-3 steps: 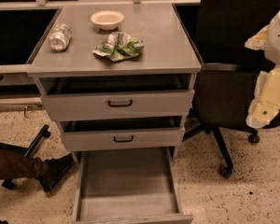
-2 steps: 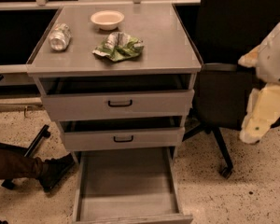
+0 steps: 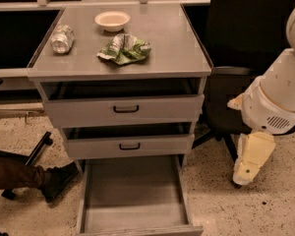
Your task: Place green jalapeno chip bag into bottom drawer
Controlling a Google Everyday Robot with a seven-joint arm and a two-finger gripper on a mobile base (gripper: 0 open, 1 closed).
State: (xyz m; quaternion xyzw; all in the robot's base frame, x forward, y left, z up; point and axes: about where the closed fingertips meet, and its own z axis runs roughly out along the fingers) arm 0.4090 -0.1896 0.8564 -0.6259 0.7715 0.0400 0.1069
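A grey metal three-drawer cabinet (image 3: 177,38) fills the middle of the scene, with a black office chair (image 3: 246,28) just to its right. The robot's white arm (image 3: 280,97) enters from the right edge, in front of the chair. The bottom drawer (image 3: 132,195), the deepest of the three with a plain grey inside, is pulled far out toward the near side. Nothing shows inside it.

The cream-coloured gripper (image 3: 248,163) hangs low at the right, just above the level of the cabinet top. It is fully open; it holds nothing.

The green jalapeno chip bag (image 3: 124,49), a crumpled shiny foil bag, lies on the cabinet top near its middle. A cream round bowl (image 3: 112,20) sits just beyond it, and a crushed silver can (image 3: 62,38) lies to its left.

Several risks seem likely. Moving across from the right, the arm could clip the cabinet's right edge or the chair. The slick, crumpled foil may slip from a shallow grip, or a wide reach may knock the bowl. The two shallower drawers with black handles (image 3: 125,109) overhang the far end of the bottom drawer, so a release too far back could catch the bag there. A person's dark shoe (image 3: 59,178) rests near the drawer's left side.
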